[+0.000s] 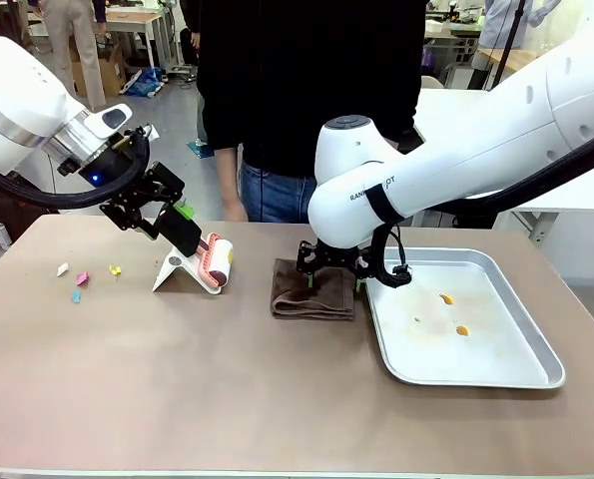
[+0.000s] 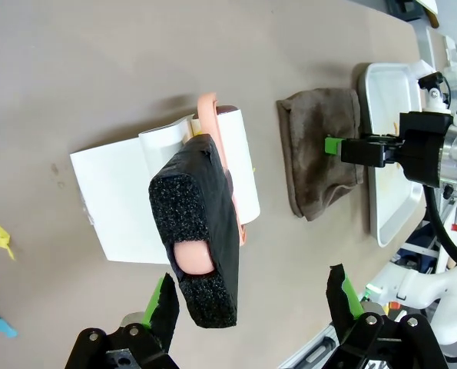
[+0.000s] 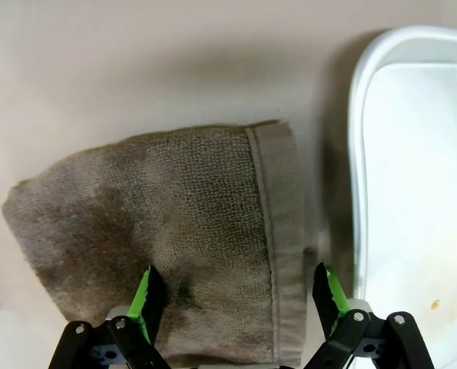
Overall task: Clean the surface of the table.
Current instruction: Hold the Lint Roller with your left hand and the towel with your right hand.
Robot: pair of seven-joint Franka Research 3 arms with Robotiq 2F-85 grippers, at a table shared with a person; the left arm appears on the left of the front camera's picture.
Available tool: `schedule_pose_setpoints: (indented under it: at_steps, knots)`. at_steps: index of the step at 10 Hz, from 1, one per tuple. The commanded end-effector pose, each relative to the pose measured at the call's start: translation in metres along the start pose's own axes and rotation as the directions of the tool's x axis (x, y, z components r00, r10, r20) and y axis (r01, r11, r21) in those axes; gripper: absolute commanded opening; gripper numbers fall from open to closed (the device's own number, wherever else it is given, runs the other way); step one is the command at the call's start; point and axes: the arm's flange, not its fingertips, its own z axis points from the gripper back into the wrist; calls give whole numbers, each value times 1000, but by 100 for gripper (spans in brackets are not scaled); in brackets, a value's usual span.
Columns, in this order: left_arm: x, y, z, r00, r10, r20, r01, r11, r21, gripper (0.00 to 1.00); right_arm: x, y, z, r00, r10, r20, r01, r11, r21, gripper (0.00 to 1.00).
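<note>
The beige-brown table (image 1: 227, 399) carries a folded brown cloth (image 1: 312, 290) near its middle. My right gripper (image 1: 331, 274) hovers just over the cloth, open, with a finger on either side of the right edge of the cloth (image 3: 174, 215). A white stand (image 1: 177, 271) lies to the left, and a pink lint roller with a black foam handle (image 1: 184, 235) rests on it. My left gripper (image 1: 177, 215) is open at the handle's upper end; in the left wrist view the handle (image 2: 201, 231) points up between the open fingers (image 2: 165, 307), close to one of them.
A silver metal tray (image 1: 506, 371) with a few orange crumbs (image 1: 446, 298) lies right of the cloth. Small coloured scraps (image 1: 82, 279) are scattered on the table's left part. A person (image 1: 297, 100) stands at the far edge.
</note>
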Motion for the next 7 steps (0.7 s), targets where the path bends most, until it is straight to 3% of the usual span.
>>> schedule_pose_setpoints:
  at_steps: [1, 7]
  knots:
    - [-1, -3, -5, 1000, 6, 21, -6, 1000, 8, 100, 1, -1, -2, 1000, 9, 23, -9, 1000, 4, 100]
    - [6, 2, -5, 994, 26, 110, -28, 1000, 13, 100, -1, 0, -1, 1000, 22, 20, -22, 999, 23, 100]
